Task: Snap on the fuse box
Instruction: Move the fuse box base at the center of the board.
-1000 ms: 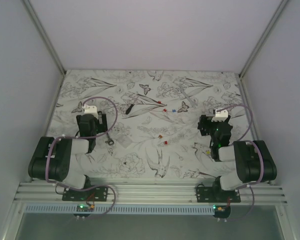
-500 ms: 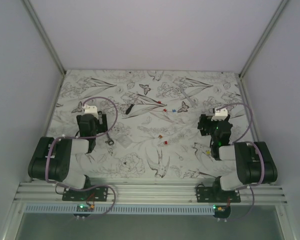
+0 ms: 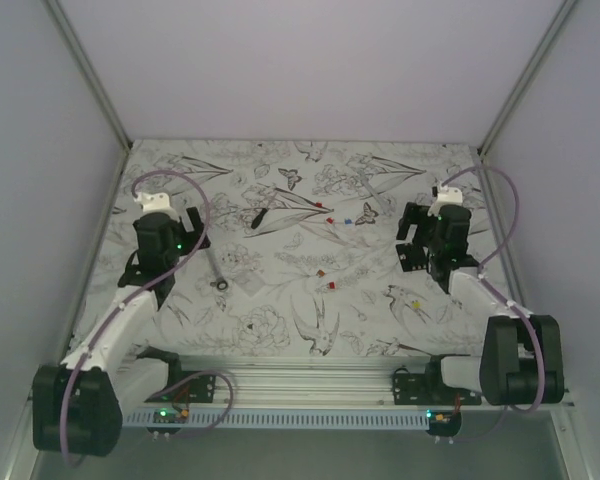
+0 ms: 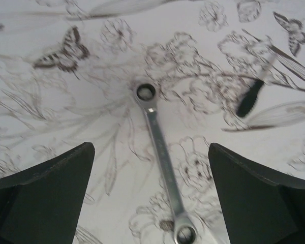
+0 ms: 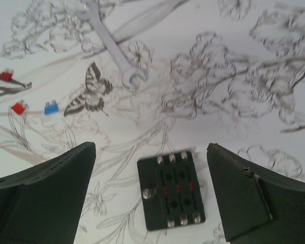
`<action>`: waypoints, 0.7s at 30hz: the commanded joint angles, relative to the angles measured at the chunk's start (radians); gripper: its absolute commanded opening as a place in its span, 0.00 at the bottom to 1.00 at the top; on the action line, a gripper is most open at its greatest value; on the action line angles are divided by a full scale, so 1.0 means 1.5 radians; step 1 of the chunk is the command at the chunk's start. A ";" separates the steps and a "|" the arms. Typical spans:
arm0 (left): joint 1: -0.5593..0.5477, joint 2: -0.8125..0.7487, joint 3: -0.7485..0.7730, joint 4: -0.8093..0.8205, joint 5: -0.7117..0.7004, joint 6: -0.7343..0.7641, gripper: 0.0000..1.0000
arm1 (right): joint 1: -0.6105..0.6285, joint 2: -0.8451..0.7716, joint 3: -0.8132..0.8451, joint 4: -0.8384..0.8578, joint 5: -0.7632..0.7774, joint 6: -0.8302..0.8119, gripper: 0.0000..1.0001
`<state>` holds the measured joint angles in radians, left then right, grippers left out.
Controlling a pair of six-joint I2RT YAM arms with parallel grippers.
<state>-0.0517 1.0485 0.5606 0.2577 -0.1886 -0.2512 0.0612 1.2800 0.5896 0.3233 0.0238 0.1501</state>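
The fuse box (image 5: 173, 190) is a small black block with red fuses in its slots and screws at both ends. It lies flat on the flower-patterned table, low in the right wrist view. My right gripper (image 5: 150, 146) is open and hovers above it, fingers on either side, not touching. In the top view the right gripper (image 3: 416, 240) sits at the right and leaves most of the box in view. My left gripper (image 3: 183, 236) is open and empty, hovering over a silver ring wrench (image 4: 160, 162).
A thin black stick-like tool (image 3: 258, 217) lies near the table's middle and also shows in the left wrist view (image 4: 249, 99). Loose red and blue fuses (image 5: 19, 107) lie left of the fuse box. An open-end wrench (image 5: 114, 51) lies beyond it. The ring wrench (image 3: 217, 270) lies by the left gripper.
Both arms have unfolded from their tucked pose. The left gripper moved back and left, uncovering the ring wrench. The right gripper rose and shifted slightly back.
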 commanded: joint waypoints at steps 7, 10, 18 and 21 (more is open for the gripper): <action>-0.012 -0.073 -0.009 -0.181 0.186 -0.154 1.00 | -0.012 0.078 0.051 -0.221 0.006 0.073 0.85; -0.025 -0.075 -0.006 -0.194 0.208 -0.160 1.00 | -0.014 0.109 0.068 -0.228 0.016 0.071 0.79; -0.070 -0.082 0.003 -0.230 0.221 -0.169 1.00 | -0.016 0.166 0.108 -0.246 0.038 0.061 0.62; -0.084 -0.091 0.002 -0.244 0.215 -0.174 1.00 | -0.015 0.172 0.113 -0.255 0.040 0.062 0.60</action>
<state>-0.1543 0.9405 0.5564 -0.0555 0.1188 -0.4904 0.0463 1.5230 0.7284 -0.0128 0.0654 0.2417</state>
